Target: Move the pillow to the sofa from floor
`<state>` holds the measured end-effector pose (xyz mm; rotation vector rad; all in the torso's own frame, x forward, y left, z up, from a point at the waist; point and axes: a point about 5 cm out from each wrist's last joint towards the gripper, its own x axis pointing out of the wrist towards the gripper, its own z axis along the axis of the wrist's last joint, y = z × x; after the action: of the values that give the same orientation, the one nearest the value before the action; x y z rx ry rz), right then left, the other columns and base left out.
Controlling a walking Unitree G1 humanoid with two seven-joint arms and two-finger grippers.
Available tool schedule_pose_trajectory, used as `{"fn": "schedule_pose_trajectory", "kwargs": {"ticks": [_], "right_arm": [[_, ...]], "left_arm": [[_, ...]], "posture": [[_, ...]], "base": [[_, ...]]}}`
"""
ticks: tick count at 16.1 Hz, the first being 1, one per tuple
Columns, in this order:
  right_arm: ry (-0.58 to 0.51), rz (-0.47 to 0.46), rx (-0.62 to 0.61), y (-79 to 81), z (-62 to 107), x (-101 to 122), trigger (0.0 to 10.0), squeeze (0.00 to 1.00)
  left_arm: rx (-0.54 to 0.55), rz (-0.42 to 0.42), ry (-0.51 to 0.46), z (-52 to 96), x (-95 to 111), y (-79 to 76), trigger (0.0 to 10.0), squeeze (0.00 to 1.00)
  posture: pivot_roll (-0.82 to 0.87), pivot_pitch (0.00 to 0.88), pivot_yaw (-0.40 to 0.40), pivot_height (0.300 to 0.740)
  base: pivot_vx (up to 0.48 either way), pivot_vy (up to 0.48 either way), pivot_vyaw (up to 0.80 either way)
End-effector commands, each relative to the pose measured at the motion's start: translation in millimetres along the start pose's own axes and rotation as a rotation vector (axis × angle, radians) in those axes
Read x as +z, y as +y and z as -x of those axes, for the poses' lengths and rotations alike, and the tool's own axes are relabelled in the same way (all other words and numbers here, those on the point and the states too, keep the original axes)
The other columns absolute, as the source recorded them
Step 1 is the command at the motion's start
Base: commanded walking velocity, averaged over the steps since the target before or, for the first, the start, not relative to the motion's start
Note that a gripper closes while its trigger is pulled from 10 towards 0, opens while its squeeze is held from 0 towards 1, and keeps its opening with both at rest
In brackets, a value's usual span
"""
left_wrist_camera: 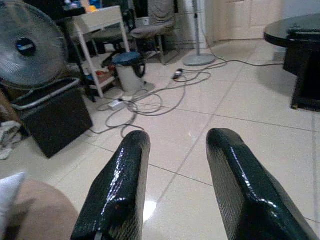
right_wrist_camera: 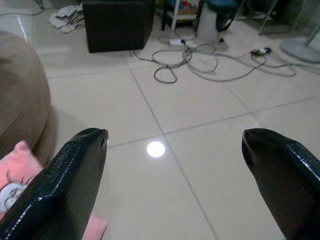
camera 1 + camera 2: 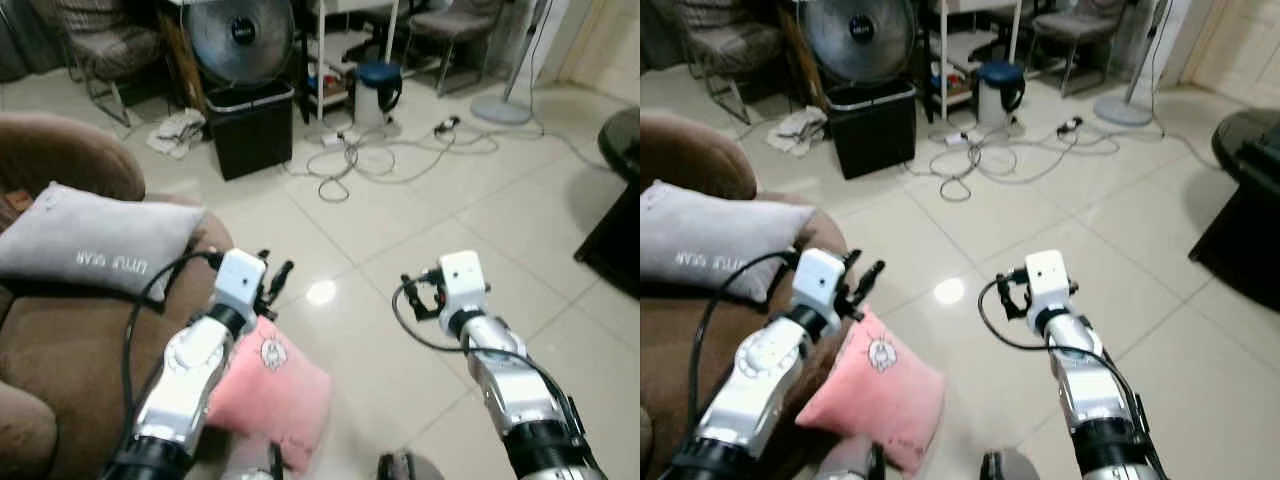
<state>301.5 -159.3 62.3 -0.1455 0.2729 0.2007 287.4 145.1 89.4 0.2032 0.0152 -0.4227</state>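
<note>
Both silver arms reach forward, the left over the pink pillow (image 3: 268, 392), which lies on the tiled floor (image 3: 400, 230) against the brown sofa (image 3: 60, 350).

From the head, the left gripper (image 3: 275, 283) hangs above the pillow's upper corner and the right gripper (image 3: 418, 295) over bare tile; a grey cushion (image 3: 95, 240) sits on the sofa. Each wrist view shows its fingers spread with nothing between them, the right wider, with a pillow corner by one finger (image 2: 60, 180).
</note>
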Motion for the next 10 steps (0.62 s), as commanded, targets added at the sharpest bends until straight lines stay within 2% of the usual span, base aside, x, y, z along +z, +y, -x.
{"fn": "schedule_pose_trajectory", "kwargs": {"ticks": [1, 3, 5, 10], "right_arm": [[-0.014, -0.013, 0.029, 10.1, -2.9, 5.1, 10.0, 0.00], [-0.013, -0.013, 0.030, 10.2, -3.1, 5.2, 10.0, 0.00], [-0.010, -0.017, 0.030, 10.1, -3.2, 5.1, 10.0, 0.00], [-0.013, -0.016, 0.028, 10.1, -3.1, 5.3, 10.0, 0.00]], "left_arm": [[0.044, -0.008, 0.013, 3.9, -1.4, 10.4, 10.0, 0.00], [0.048, -0.008, 0.018, 3.5, -1.8, 11.2, 10.0, 0.00], [0.054, -0.013, 0.026, 2.8, -2.5, 11.9, 10.0, 0.00], [0.061, -0.021, 0.031, 2.5, -3.2, 11.9, 10.0, 0.00]], "posture": [[0.04, 0.000, 0.003, 0.664], [0.04, 0.000, 0.005, 0.664], [0.04, 0.000, 0.005, 0.639], [0.04, 0.000, 0.005, 0.614]], "base": [[0.000, 0.000, 0.00], [0.000, 0.000, 0.00], [0.000, 0.000, 0.00], [0.000, 0.000, 0.00]]}}
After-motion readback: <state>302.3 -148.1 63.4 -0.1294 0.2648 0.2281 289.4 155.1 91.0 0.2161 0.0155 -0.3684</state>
